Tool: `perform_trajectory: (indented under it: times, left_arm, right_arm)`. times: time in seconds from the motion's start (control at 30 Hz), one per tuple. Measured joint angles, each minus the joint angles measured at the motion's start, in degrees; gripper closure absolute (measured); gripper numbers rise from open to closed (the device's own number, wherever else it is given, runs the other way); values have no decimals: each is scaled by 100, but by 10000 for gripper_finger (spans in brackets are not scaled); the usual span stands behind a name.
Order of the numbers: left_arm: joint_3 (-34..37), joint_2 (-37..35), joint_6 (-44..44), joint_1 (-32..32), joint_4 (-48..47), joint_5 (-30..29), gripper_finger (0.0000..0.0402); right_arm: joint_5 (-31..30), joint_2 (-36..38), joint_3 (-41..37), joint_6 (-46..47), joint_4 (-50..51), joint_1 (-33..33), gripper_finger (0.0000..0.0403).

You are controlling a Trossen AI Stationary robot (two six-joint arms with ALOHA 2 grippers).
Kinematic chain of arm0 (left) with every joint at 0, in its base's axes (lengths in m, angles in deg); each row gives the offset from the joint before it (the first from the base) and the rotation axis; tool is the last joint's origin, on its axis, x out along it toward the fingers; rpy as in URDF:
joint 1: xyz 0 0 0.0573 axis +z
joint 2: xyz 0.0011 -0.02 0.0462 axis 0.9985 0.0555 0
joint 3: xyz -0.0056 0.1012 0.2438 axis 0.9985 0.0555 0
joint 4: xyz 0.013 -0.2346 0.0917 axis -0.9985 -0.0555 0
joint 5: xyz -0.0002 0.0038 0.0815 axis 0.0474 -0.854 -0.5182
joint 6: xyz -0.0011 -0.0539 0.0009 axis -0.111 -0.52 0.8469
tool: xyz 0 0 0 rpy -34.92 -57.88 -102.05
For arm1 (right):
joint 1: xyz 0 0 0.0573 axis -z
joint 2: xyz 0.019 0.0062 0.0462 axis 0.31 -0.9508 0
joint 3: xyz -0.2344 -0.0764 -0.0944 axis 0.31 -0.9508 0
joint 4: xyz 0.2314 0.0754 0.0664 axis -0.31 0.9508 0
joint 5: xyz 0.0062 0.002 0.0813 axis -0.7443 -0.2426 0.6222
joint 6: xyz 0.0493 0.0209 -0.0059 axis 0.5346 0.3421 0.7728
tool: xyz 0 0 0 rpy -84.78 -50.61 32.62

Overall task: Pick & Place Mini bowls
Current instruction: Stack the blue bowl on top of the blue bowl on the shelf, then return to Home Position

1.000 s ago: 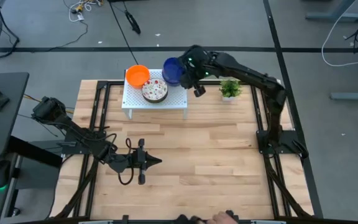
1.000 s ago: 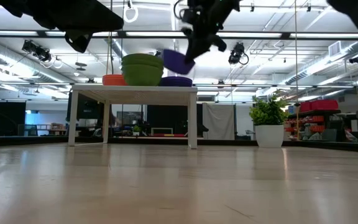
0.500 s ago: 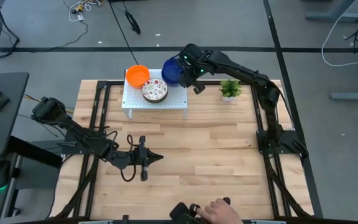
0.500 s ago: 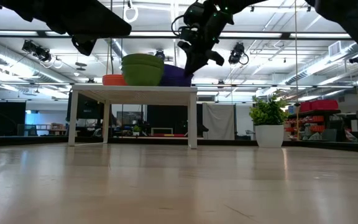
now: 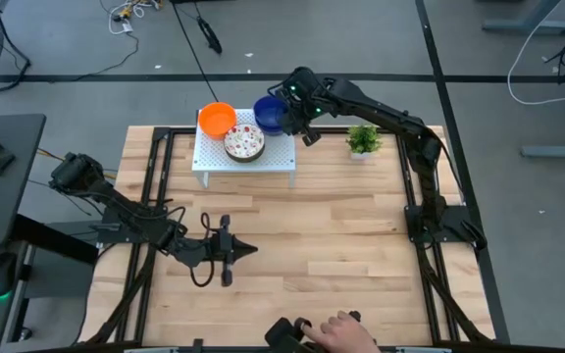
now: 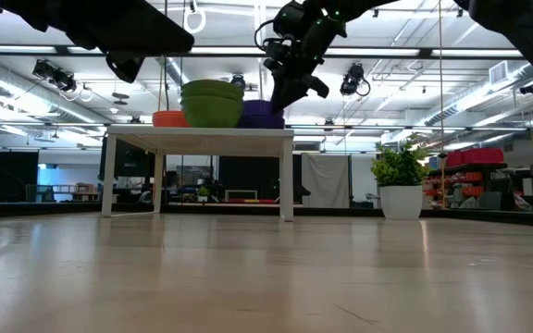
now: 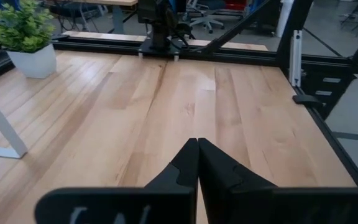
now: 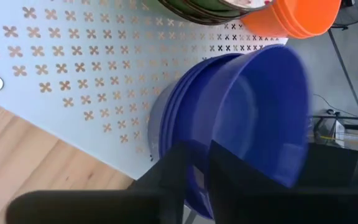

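Right gripper (image 5: 300, 110) lowers a blue bowl (image 5: 271, 113) onto a stack of blue bowls on the white rack (image 5: 243, 162).

The fingers are nearly shut, opening to let go of the bowl's rim, the bowl still tilted so it can nest into the blue stack (image 8: 185, 124) at the rack's corner, probably to sort by colour. Beside it sit an orange stack (image 5: 217, 120) and a speckled stack (image 5: 244, 144). The right wrist view shows the rim and the nested bowls; the overhead view shows the bowls too (the arm covers only their right edge). The left gripper (image 5: 226, 252) rests over the bare table (image 5: 341, 245), fingers closed on nothing, seen clearly from its wrist. A potted plant (image 5: 363, 140) stands near the rack.
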Motion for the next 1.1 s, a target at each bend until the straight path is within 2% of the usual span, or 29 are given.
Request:
perform_trajectory:
  times: [0.23, 0.5, 0.57, 0.63, 0.77, 0.83, 0.93, 1.1]
  left_arm:
    - [0, 0, -2, -1, 1, 65, 390]
    - [0, 0, -4, -4, 2, 63, 390]
    - [0, 0, -4, -4, 2, 62, 390]
    - [0, 0, -4, -4, 2, 62, 390]
    - [0, 0, -29, -11, 4, 73, 390]
    - [0, 0, -40, -13, 2, 73, 390]
    - [0, 0, -42, -24, 2, 76, 390]
    - [0, 0, -36, -24, 0, 76, 390]
  right_arm:
    - [-45, 0, 0, 297, -4, 0, 304]
    - [-167, 131, -7, 749, 24, -38, 220]
    - [-123, 221, -7, 1067, 124, -43, 206]
    - [175, 329, -7, 1580, 246, -38, 203]
    - [1435, 611, -55, 2513, 860, 114, 224]
    - [2086, 878, -430, 2789, 1002, 165, 248]
    - [2584, 1504, -1511, 3049, 751, 65, 298]
    - [2873, 3163, -3886, 3651, -417, -444, 389]
